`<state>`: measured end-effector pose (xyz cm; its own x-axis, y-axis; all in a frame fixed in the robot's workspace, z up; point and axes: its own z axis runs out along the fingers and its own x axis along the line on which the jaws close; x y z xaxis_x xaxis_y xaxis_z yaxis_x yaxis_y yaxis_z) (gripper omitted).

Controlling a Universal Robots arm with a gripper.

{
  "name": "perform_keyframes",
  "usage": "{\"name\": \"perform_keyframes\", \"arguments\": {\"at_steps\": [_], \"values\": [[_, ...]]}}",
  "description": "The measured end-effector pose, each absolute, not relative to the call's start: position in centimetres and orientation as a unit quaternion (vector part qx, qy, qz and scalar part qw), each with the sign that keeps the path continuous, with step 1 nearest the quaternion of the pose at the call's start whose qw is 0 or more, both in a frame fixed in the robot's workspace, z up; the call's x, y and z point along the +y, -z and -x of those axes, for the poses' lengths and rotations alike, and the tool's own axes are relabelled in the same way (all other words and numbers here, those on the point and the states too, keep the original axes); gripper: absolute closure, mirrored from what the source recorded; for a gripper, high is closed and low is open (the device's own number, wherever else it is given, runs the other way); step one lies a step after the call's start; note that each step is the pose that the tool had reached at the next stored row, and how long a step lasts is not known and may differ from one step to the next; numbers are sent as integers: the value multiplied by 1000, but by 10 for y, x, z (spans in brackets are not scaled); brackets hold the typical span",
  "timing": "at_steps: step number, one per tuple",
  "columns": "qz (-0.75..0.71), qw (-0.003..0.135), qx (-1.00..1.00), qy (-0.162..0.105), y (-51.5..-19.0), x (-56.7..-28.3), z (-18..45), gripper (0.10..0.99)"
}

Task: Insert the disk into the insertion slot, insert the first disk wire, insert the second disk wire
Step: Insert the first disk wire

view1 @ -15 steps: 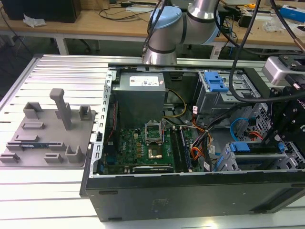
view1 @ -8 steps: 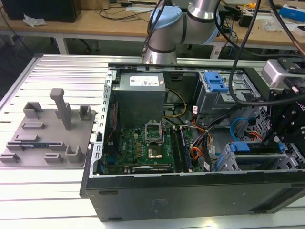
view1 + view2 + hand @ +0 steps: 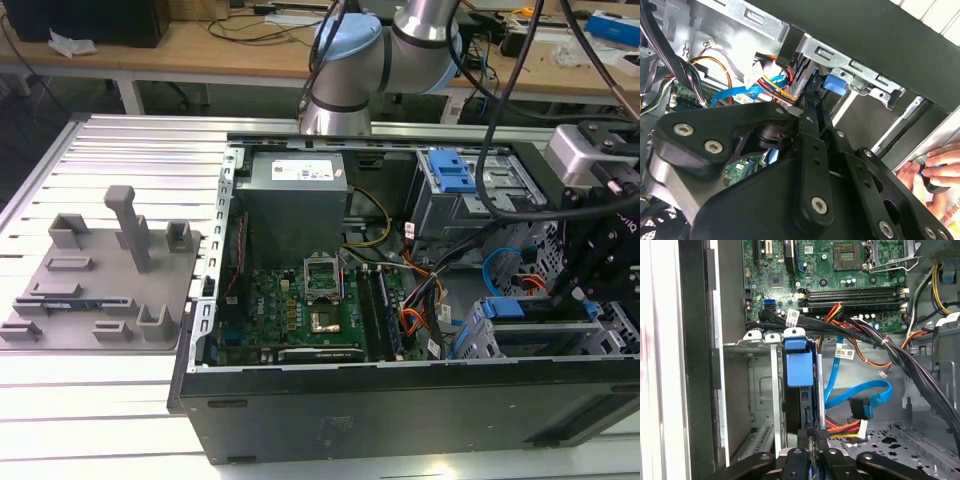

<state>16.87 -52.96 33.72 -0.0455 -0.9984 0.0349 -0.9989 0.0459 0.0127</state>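
Note:
The disk [image 3: 800, 367], dark in a caddy with bright blue ends, stands on edge inside the insertion slot [image 3: 757, 390], a low perforated silver cage at the case's front corner. My gripper [image 3: 811, 436] is shut on the disk's rear edge, and its black fingers [image 3: 812, 150] reach toward the blue caddy tab [image 3: 832, 82]. In the exterior view the gripper [image 3: 580, 295] hangs over the disk [image 3: 505, 308] at the right. The first disk wire [image 3: 845, 428], an orange-red bundle, lies loose beside the fingers. The second disk wire [image 3: 860, 390], flat and blue, loops free with its dark plug hanging.
A taller grey bay with a blue lever [image 3: 450, 175] stands behind the cage. The motherboard [image 3: 310, 300], power supply [image 3: 295, 200] and thick black cable bundles [image 3: 900, 357] crowd the case. A grey fixture plate [image 3: 100, 270] sits outside at the exterior view's left. A person's hand [image 3: 935, 170] rests outside the case.

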Motion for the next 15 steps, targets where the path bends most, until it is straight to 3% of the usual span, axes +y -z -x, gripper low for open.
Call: {"name": "perform_keyframes", "arguments": {"at_steps": [1, 2, 15], "values": [[-691, 17, -723, -8, -337, -530, -168, 855], [-691, 17, -723, -8, -337, -530, -168, 784], [-691, 17, -723, -8, -391, -529, -168, 784]]}}
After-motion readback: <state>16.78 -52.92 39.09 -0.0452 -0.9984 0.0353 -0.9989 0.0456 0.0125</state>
